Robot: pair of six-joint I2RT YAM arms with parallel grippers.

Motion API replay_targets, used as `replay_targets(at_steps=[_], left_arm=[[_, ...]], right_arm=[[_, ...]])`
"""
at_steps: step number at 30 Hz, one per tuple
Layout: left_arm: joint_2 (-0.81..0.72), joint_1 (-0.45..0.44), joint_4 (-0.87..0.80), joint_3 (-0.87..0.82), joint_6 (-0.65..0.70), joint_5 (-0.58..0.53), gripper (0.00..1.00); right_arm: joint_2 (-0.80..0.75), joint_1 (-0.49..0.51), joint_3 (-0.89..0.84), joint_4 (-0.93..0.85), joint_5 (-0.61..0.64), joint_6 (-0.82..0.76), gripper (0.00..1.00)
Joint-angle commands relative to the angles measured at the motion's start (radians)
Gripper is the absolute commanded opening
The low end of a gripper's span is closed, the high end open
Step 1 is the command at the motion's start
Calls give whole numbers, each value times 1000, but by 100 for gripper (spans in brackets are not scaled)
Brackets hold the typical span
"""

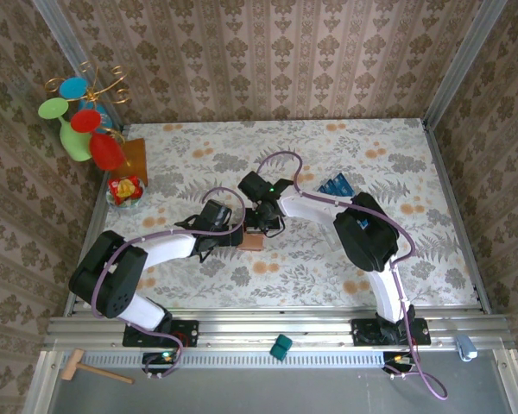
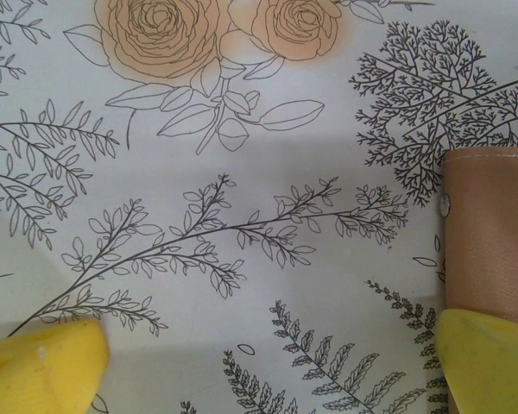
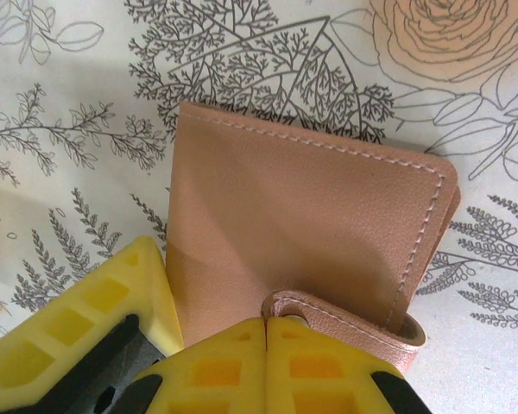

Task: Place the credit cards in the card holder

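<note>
1. Floral table (image 1: 432,172): left gripper (image 2: 266,366) jaws wide apart, empty.
2. Mid-table, the card holder (image 2: 492,233): left wrist catches its edge, right wrist its stitched, pinkish-brown folded cover (image 3: 293,224).
3. Closed right gripper (image 3: 266,362) jaws pinch its strap (image 3: 345,317).
4. Overhead: blue credit cards (image 1: 335,185) farther right.

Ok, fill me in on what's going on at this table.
Two robot arms are working on a pinkish card holder lying folded on the floral table. The right tool is shut on its snap tab, while the left tool stands wide open beside it, one finger at its edge. The blue credit cards lie farther back, away from both tools.
</note>
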Motion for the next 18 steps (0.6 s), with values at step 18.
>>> replay_targets(at_steps=[18], left_arm=[[88, -17, -28, -54, -41, 163, 100]], right_arm=[[-21, -23, -106, 70, -45, 47, 0]])
